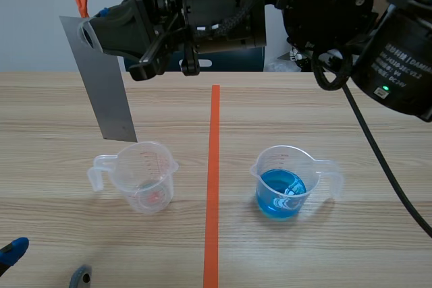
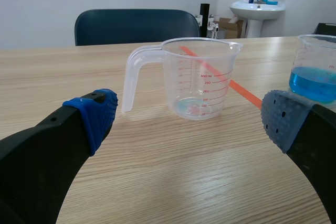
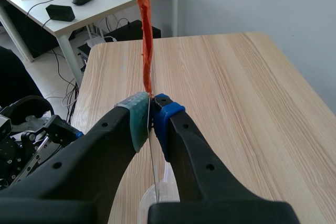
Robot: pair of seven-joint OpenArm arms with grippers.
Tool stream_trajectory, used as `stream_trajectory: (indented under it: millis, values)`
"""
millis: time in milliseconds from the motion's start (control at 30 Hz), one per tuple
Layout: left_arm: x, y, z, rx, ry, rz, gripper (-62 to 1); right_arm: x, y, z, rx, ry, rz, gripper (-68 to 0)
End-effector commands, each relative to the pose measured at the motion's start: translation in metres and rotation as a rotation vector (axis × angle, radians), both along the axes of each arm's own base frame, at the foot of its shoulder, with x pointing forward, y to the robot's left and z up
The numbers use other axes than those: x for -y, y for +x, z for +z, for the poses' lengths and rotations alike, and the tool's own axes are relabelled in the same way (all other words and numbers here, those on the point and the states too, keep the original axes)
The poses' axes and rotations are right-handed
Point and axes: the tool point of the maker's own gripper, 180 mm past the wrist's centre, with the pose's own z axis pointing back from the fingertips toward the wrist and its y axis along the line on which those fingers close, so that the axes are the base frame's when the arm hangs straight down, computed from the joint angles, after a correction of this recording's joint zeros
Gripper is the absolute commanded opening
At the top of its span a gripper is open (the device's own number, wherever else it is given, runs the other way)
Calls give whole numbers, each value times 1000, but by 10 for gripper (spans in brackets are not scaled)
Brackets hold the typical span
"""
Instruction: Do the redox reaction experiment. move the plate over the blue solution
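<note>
My right end effector [image 1: 91,34] pinches the grey plate [image 1: 108,89] by its top, I'd say so the free end can dip. It hangs over the near-empty beaker [image 1: 145,177] toward the bench's [image 1: 351,119] left edge. The blue solution [image 1: 282,192] sits across the tape line [image 1: 213,180]. My left end effector [image 2: 186,119] is spread low by the near edge. The bench is pale wood, with a chair [image 2: 136,24] and a sink [image 2: 257,9] beyond it.

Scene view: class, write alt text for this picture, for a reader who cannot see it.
The right gripper, high at the picture's left, holds a grey metal plate hanging above a nearly empty clear beaker. Across an orange tape line, a second beaker holds blue solution; both stand on a wooden table.
</note>
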Motion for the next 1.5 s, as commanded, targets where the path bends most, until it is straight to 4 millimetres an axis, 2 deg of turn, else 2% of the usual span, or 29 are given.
stream_trajectory:
  millis: [0, 667, 767, 867, 1000, 1167, 1467]
  values:
    - [-3, 1, 12, 61, -12, 5, -32, 0, 0, 17, 31, 41, 8, -669]
    - [-3, 1, 12, 61, -12, 5, -32, 0, -1, 17, 31, 42, 11, -669]
    - [-3, 1, 12, 61, -11, 6, -32, 3, -7, 20, 22, 64, 48, -669]
    - [-3, 1, 12, 61, -11, 6, -32, 10, -4, 23, 23, 80, 40, -669]
    - [-3, 0, 12, 58, -11, 6, -32, 24, 3, 24, 42, 72, 23, -669]
    - [-5, 0, 12, 59, -12, 11, -32, 52, 11, 30, 43, 94, -6, -669]
    - [-37, -11, 15, 30, 40, 23, -32, 104, 29, 23, 41, 52, -113, -669]
